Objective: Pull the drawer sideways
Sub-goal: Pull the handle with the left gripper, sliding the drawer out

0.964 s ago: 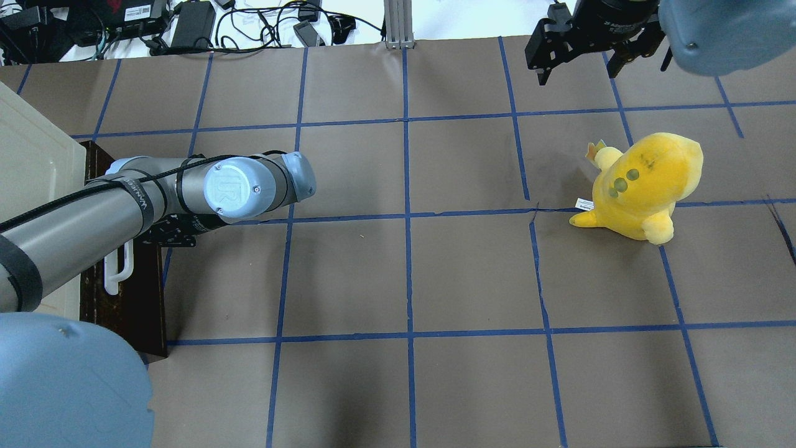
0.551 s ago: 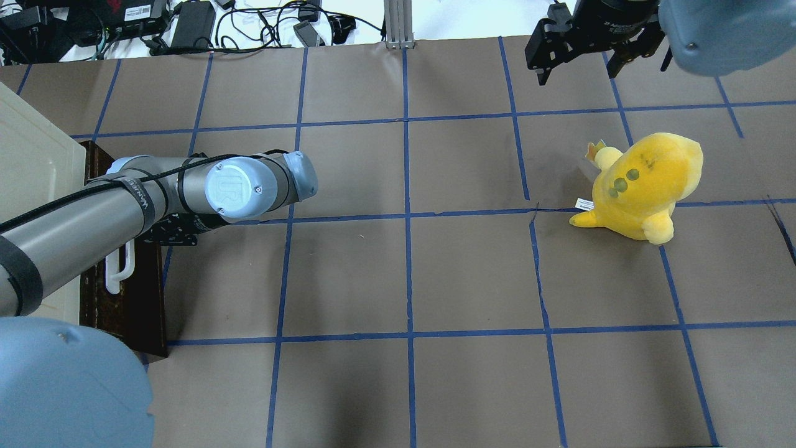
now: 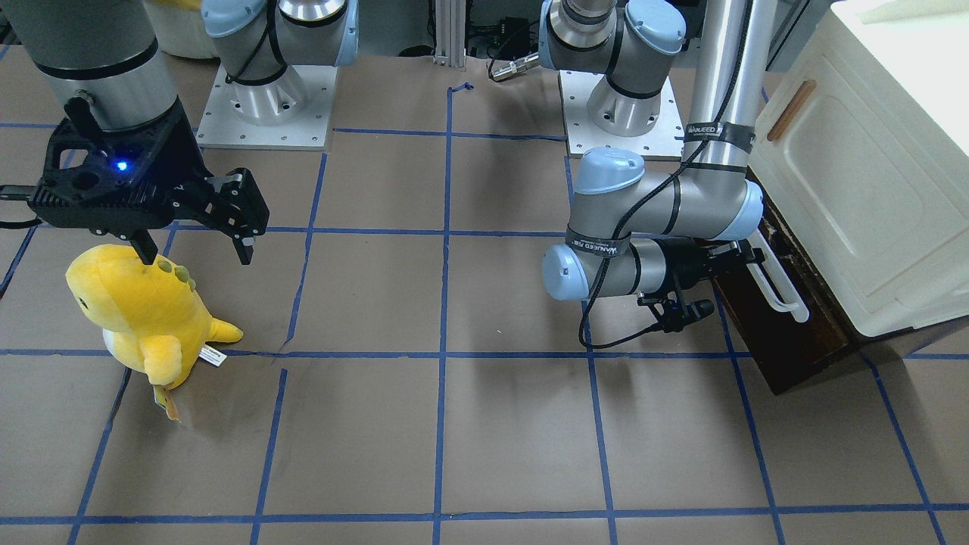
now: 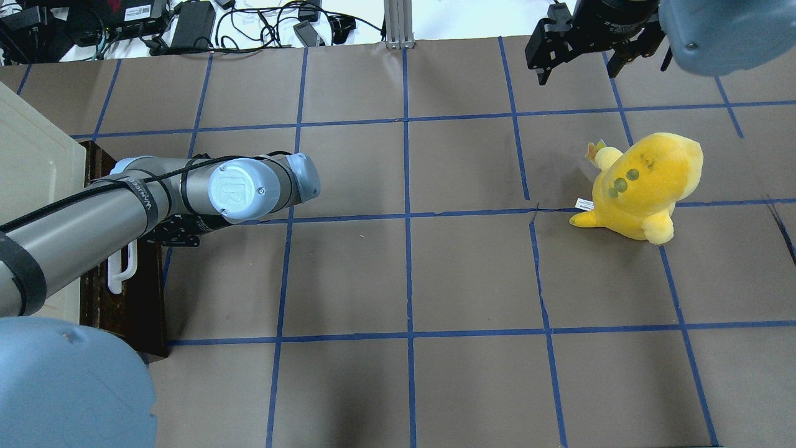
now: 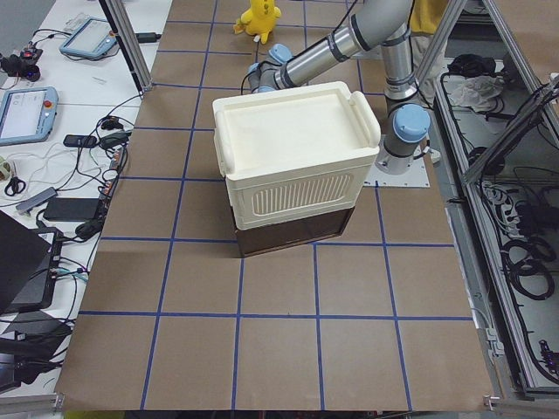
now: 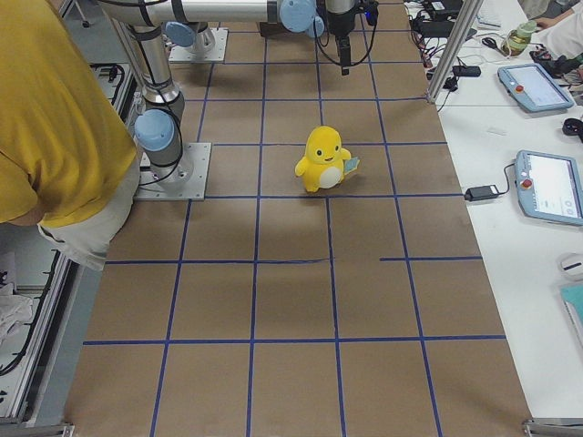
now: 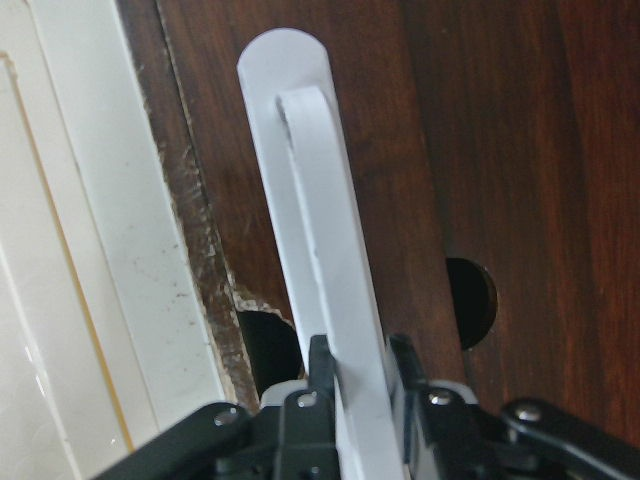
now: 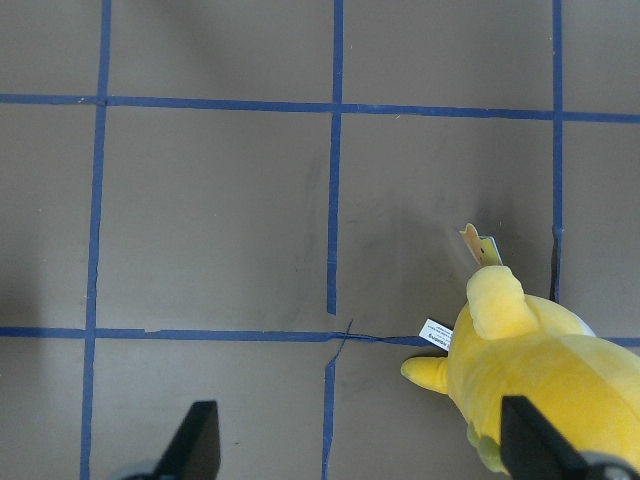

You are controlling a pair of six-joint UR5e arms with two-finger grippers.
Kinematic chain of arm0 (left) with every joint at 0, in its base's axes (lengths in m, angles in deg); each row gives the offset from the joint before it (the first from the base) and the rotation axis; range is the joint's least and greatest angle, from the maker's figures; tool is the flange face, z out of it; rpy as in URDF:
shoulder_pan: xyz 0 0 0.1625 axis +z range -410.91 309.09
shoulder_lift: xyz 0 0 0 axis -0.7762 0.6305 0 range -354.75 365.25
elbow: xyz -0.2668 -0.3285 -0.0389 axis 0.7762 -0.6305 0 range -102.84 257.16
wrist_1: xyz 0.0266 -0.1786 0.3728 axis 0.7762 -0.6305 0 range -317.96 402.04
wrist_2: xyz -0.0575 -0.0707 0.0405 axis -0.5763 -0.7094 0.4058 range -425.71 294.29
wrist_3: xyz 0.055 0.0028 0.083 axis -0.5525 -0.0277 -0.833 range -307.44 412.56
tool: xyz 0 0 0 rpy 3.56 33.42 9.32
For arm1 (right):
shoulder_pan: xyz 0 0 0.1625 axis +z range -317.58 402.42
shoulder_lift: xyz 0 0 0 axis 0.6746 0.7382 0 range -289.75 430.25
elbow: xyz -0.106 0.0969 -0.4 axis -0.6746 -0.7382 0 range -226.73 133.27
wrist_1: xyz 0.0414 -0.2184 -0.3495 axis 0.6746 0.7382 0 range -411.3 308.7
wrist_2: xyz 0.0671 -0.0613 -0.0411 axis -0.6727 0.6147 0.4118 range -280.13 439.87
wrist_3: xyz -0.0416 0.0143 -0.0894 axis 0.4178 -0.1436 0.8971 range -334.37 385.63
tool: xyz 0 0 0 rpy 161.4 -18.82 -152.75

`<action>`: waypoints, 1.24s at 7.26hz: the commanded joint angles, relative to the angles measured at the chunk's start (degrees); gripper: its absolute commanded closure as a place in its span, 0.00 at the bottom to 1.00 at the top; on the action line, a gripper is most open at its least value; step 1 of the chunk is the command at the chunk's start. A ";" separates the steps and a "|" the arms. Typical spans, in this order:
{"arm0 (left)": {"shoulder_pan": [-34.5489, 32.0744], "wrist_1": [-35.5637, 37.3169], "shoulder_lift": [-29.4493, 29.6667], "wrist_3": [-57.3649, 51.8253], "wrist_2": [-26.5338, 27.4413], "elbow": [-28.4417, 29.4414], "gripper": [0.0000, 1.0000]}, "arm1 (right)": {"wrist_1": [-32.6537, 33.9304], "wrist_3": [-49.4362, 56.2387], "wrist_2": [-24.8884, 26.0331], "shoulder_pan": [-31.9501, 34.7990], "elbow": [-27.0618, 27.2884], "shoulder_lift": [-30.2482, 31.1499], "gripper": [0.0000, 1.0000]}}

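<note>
Left hand (image 7: 360,365) pinches white handle (image 7: 310,220) of drawer (image 7: 500,150) toward one end; I fear off-centre pull jams drawer, or fingers (image 7: 321,362) slip. Right hand (image 3: 195,248) open, idle.

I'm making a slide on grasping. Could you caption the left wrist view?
Left gripper shut on the white bar handle of the dark brown drawer, cream cabinet alongside.

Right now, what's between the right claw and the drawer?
Overhead view: only bare table and the left arm's wrist separate right claw from drawer.
</note>
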 commanded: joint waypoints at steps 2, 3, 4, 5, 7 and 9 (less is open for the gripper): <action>-0.75 0.00 0.09 -0.01 0.00 -0.07 0.77 | -0.09 0.00 0.00 0.00 0.00 0.00 0.00; -1.11 0.00 -0.09 -0.01 0.08 -0.07 0.77 | -0.09 0.00 0.00 0.00 0.00 0.00 0.00; -1.20 0.00 0.00 -0.01 0.00 -0.07 0.77 | 0.00 0.00 0.00 0.00 0.00 0.00 0.00; -1.81 0.00 0.09 -0.01 0.00 0.02 0.77 | 0.00 0.00 0.00 0.00 0.00 0.00 0.00; -2.08 0.00 0.17 -0.01 0.00 0.02 0.77 | 0.00 0.00 0.00 0.00 0.00 0.00 0.00; -2.77 0.00 0.26 -0.10 0.00 0.11 0.77 | 0.00 0.00 0.00 0.00 0.00 0.00 0.00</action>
